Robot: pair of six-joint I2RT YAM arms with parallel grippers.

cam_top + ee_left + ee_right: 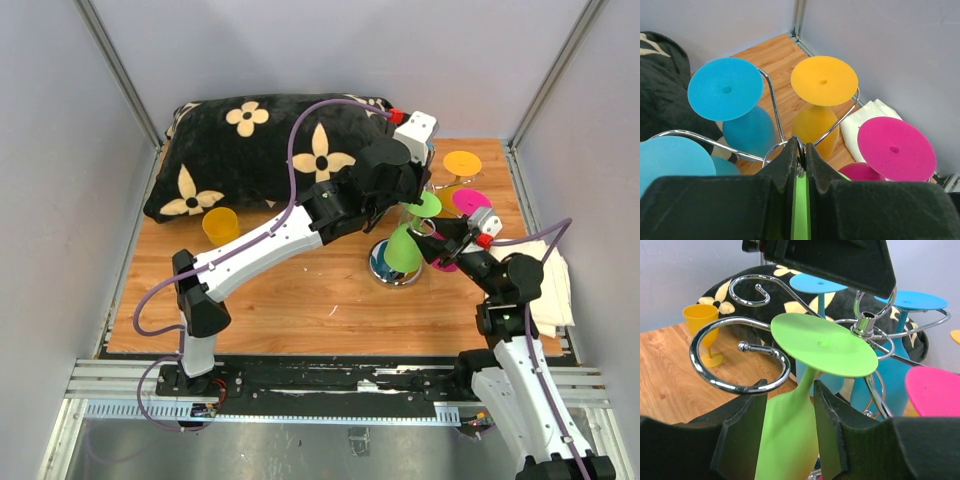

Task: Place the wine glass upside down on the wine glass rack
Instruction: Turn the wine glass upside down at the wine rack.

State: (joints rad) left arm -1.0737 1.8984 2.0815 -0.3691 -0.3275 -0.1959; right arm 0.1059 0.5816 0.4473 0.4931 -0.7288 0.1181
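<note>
The green wine glass (403,250) is upside down beside the chrome wine glass rack (395,272), its round foot (824,343) uppermost. Its stem stands next to a curled scroll arm (740,385). I cannot tell whether the foot rests on the wire. My right gripper (432,243) is part open around the green bowl (790,440), one finger on each side (789,386). My left gripper (418,185) reaches over the rack and is shut on one of its thin chrome wires. Green shows below, between its fingers.
Blue (726,89), orange (824,80) and magenta (895,148) glasses hang upside down on the rack. A yellow glass (220,225) stands upright on the wooden table by a black flowered pillow (250,150). A white cloth (555,285) lies at the right. Grey walls enclose the table.
</note>
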